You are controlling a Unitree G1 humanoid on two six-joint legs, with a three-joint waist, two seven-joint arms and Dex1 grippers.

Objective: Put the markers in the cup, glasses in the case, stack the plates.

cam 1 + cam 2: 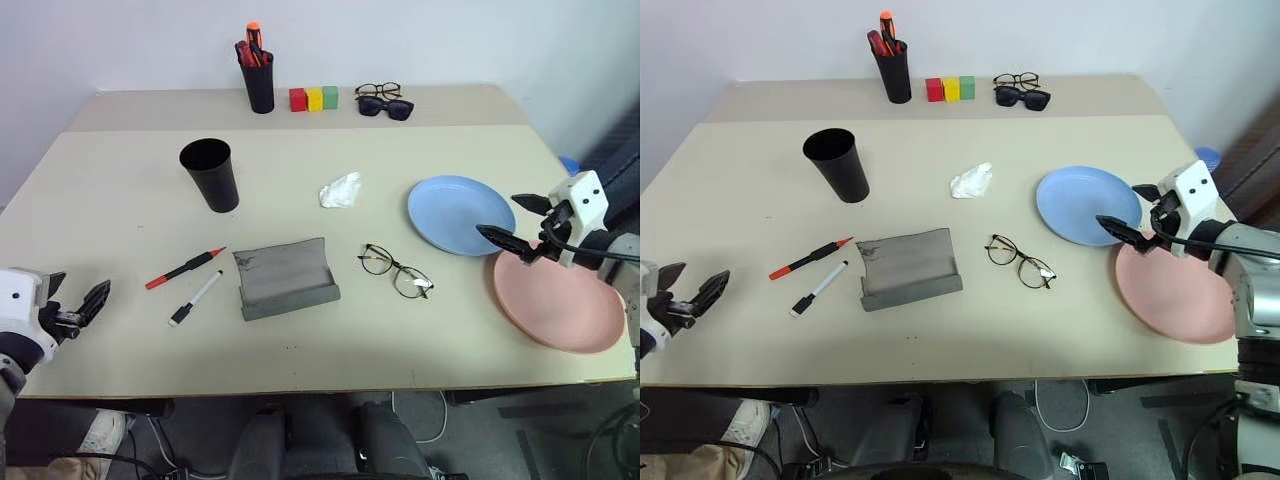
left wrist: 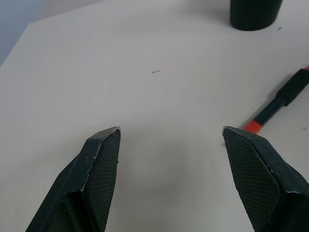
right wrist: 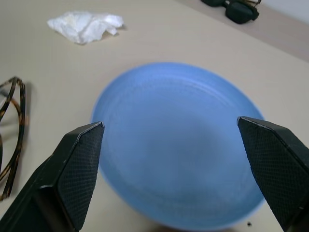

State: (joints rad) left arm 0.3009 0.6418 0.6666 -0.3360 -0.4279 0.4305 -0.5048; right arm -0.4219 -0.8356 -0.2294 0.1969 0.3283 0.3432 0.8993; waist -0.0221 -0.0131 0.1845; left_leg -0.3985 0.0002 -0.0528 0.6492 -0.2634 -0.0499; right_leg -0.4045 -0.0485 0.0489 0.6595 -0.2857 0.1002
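At frame right, the right gripper [image 1: 520, 222] (fingers spread, empty) hovers just beside the blue plate [image 1: 458, 213], pointing toward it.

Bright, even, soft overhead light. Faint short shadows beside the cup [image 1: 210, 174]. Blurred blue plate [image 3: 178, 145] in the right wrist view.

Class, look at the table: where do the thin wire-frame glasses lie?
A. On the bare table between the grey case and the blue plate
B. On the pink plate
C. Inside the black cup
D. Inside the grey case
A: the wire-frame glasses lie on the bare tabletop, with the grey case on one side and the blue plate on the other.
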